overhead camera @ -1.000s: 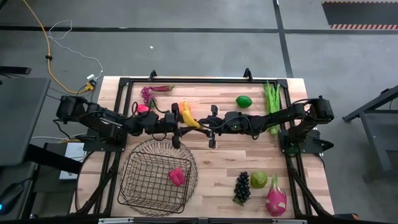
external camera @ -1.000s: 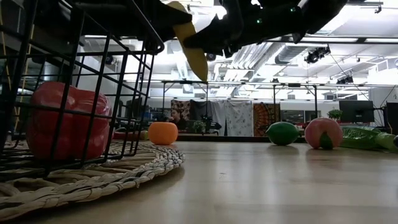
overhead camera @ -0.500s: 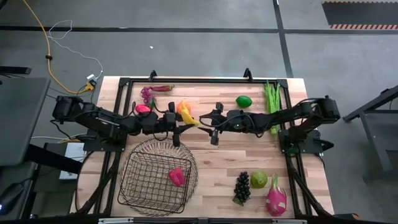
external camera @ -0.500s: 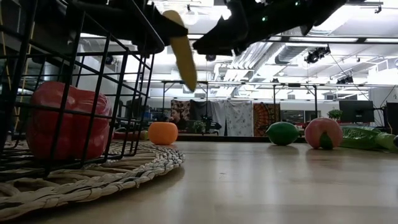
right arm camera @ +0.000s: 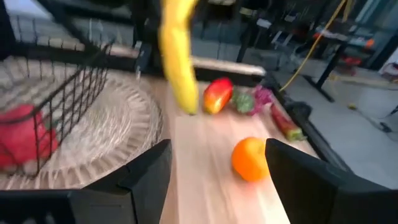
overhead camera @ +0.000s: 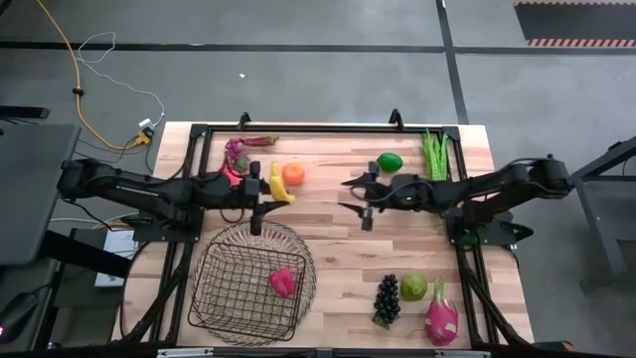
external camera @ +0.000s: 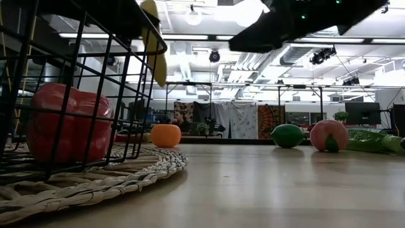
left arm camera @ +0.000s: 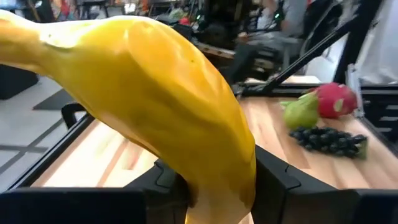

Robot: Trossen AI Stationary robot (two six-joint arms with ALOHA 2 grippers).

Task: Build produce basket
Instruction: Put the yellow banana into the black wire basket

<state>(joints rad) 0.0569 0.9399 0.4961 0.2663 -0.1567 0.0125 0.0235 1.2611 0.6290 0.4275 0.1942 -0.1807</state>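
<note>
Handed over since a second ago, the banana (overhead camera: 275,183) hangs clamped in the left gripper (overhead camera: 260,204) beside the basket (overhead camera: 214,298); right gripper (overhead camera: 364,203) open, withdrawn. One red item (overhead camera: 282,281) is in the basket; most produce remains on the table (overhead camera: 338,259).

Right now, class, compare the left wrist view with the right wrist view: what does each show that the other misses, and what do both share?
Only the left wrist view shows the dragon fruit, the green pear and the dark grapes lying on the table. Only the right wrist view shows the orange, the wire basket with a red item inside, and the open right claw. Both show the yellow banana, gripped by the left claw.
</note>
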